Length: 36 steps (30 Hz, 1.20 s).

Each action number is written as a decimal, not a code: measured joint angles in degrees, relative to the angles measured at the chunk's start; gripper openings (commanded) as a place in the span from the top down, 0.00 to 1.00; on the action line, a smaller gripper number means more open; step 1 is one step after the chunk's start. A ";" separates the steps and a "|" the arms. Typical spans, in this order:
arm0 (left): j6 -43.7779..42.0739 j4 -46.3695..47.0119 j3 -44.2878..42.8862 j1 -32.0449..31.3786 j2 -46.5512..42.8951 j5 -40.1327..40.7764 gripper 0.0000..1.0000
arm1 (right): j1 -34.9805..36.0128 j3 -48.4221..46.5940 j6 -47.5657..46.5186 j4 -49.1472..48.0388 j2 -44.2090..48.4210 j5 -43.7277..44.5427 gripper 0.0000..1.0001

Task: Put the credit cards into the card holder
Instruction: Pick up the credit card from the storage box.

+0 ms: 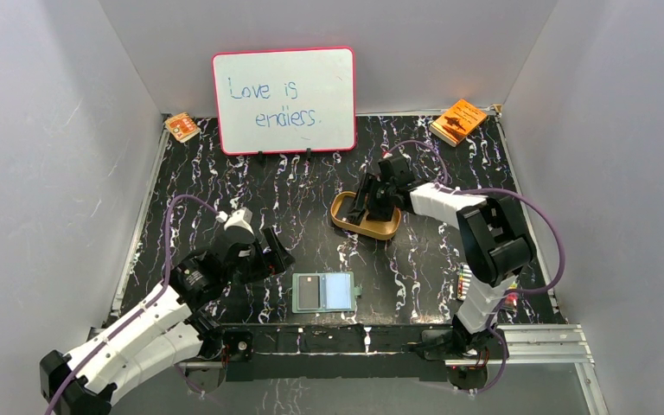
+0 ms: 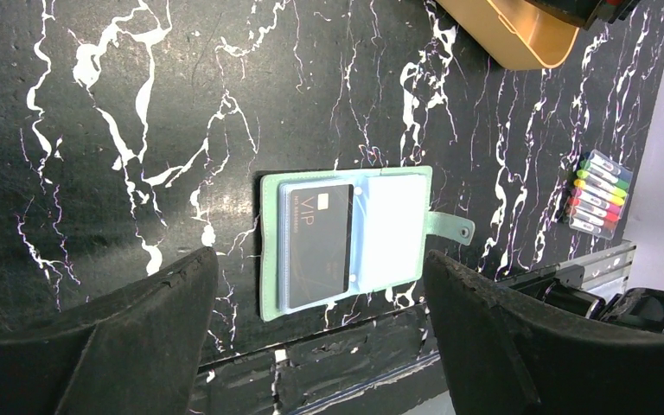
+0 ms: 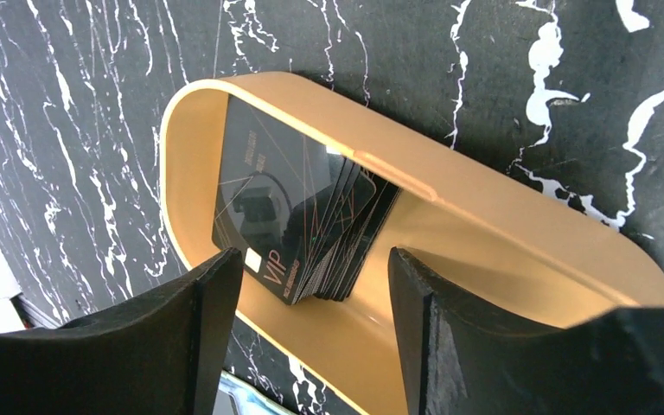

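A small sage-green bifold card holder [image 1: 324,292] lies opened flat on the black, white-veined marble-look table [image 1: 225,186], close to the near edge and roughly midway between the two arm bases. Its long axis, opened out, runs left to right; the fold runs near to far, and the short snap tab [image 2: 455,227] sticks out from the right-hand edge. One dark, thin rectangular credit card [image 2: 316,246] sits in the clear pocket of the left half, its long axis parallel to the fold, with the VIP lettering toward the far end. The right half shows only its pale blue-green lining.

The remaining dark credit cards [image 3: 303,220] form a slightly fanned stack in one rounded end of a tan-gold oval tray [image 1: 389,229], tilted up against its wall. The top card's face shows thin gold lines and a chip. In the overhead view the stack itself is partly hidden by the arm.

The right gripper [image 3: 311,259] hangs over that tray, its black fingers [image 3: 181,328] parted and straddling the near end of the stack — released, nothing pinched. The left gripper [image 2: 320,268] hovers just left of the card holder, spread wide and empty.

At the back stands a pink-framed whiteboard [image 1: 284,99] reading "Love is endless." An orange booklet [image 1: 460,121] lies in the far right corner, and a pack of coloured markers [image 2: 599,193] lies near the right arm's base.
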State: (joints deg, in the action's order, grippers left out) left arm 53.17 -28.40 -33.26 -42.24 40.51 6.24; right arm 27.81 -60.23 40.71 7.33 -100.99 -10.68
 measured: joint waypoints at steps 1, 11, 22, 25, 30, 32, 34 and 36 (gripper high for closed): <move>0.00 0.00 0.00 0.00 0.22 0.00 0.15 | 0.00 -0.26 -0.04 0.02 -0.48 0.00 0.34; 0.00 0.00 0.00 0.00 1.44 0.07 0.16 | -0.02 -1.95 0.92 0.72 -3.32 0.04 0.51; 0.66 -0.07 0.96 0.00 1.22 0.20 0.16 | -0.04 -1.73 1.62 0.17 -3.23 -0.17 0.61; 0.76 -0.07 0.96 0.00 1.22 0.20 0.16 | -0.04 -1.25 1.70 -0.20 -2.93 -0.17 0.64; 0.83 -0.04 0.96 0.00 1.25 0.20 0.16 | -0.07 -0.68 1.77 -0.22 -2.16 0.00 0.67; 0.83 -0.02 0.96 0.00 1.29 0.17 0.16 | -0.09 -0.26 1.79 -0.28 -1.84 0.04 0.67; 0.85 -0.02 0.96 0.00 1.29 0.17 0.16 | -0.17 0.35 1.95 -0.28 -1.29 0.02 0.69; 0.85 -0.02 0.96 0.00 1.29 0.17 0.16 | -0.35 1.03 2.05 -0.39 -0.72 0.02 0.71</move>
State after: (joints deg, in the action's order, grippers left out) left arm 54.02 -28.42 -32.29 -42.24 41.80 6.42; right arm 27.46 -59.20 42.76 6.94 -101.71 -10.66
